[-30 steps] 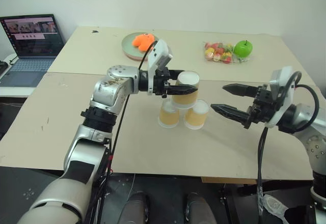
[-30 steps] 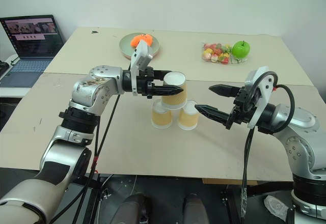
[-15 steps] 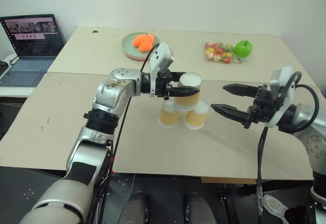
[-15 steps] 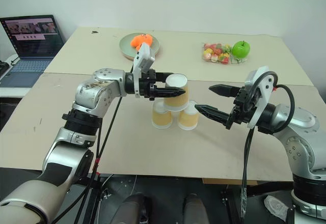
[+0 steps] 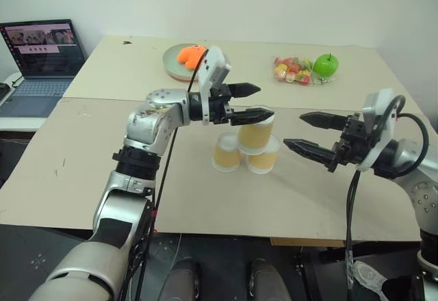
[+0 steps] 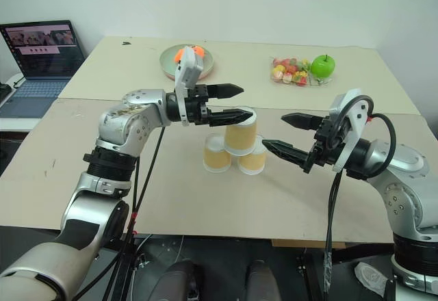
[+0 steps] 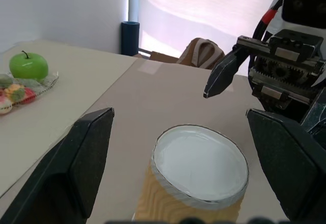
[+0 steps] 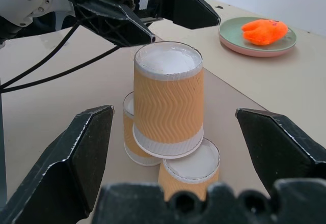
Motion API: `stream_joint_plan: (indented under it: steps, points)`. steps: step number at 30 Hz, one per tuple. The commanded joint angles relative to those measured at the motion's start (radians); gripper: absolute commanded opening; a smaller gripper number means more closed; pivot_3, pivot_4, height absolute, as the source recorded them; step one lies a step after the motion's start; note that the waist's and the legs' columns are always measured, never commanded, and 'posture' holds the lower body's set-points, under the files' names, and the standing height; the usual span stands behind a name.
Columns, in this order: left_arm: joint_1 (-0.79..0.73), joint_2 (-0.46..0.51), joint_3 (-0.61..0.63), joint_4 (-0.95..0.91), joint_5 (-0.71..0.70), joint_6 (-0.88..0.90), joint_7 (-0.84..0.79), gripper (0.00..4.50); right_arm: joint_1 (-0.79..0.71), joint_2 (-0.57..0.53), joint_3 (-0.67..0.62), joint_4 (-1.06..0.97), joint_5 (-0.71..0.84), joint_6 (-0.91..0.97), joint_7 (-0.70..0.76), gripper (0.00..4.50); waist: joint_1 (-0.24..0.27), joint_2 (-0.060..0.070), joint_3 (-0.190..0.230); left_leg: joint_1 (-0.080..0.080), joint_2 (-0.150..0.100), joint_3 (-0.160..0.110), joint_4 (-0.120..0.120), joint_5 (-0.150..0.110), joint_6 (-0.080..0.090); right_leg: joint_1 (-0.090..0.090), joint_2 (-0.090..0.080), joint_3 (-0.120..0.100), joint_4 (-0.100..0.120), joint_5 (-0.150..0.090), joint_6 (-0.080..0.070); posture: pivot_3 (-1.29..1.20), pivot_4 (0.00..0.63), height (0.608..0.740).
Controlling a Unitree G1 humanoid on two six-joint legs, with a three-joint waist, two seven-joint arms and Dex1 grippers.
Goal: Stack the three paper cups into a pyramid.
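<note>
Left gripper jaws wide, holding nothing, either side of top cup rim, apart from it. Top cup sits inverted on two lower cups, forming the pyramid. Right gripper wide, empty, just beside the stack.

Head stereo pair looking down, wrist views close, sharing pyramid
</note>
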Motion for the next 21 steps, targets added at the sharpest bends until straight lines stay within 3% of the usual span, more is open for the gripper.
stream_joint_plan:
  steps: [1,9,14,21]
  points:
    - [-0.052,0.028,0.124,-0.099,-0.104,0.086,0.075,4.42,-0.023,-0.01,-0.013,-0.009,0.015,-0.018,0.008,4.5,0.0,0.0,0.0,0.0,0.0,0.0,0.0,0.0,0.0,0.0,0.0,0.0,0.0,0.0,0.0,0.0,0.15,0.676]
    - [0.053,0.083,0.268,-0.18,-0.085,0.149,0.378,4.42,0.01,-0.013,-0.041,0.038,-0.036,-0.052,-0.011,4.5,-0.002,0.0,0.0,0.002,0.0,0.0,0.0,0.0,0.0,0.001,0.0,0.0,0.0,0.0,0.0,0.0,0.15,0.676]
    - [0.271,0.129,0.327,-0.264,-0.078,0.143,0.469,4.42,0.06,0.03,-0.122,0.164,-0.148,-0.141,-0.152,4.5,0.0,0.0,0.0,0.002,0.0,0.0,0.0,0.001,-0.002,0.001,0.0,0.001,0.001,0.0,0.0,0.0,0.15,0.676]
    - [0.467,0.095,0.38,-0.313,-0.043,0.077,0.632,4.42,0.164,0.149,-0.214,0.264,-0.28,-0.27,-0.386,4.5,0.005,0.0,0.0,0.001,0.0,0.0,0.0,0.001,-0.002,0.001,0.0,0.001,0.001,0.0,0.0,0.0,0.15,0.676]
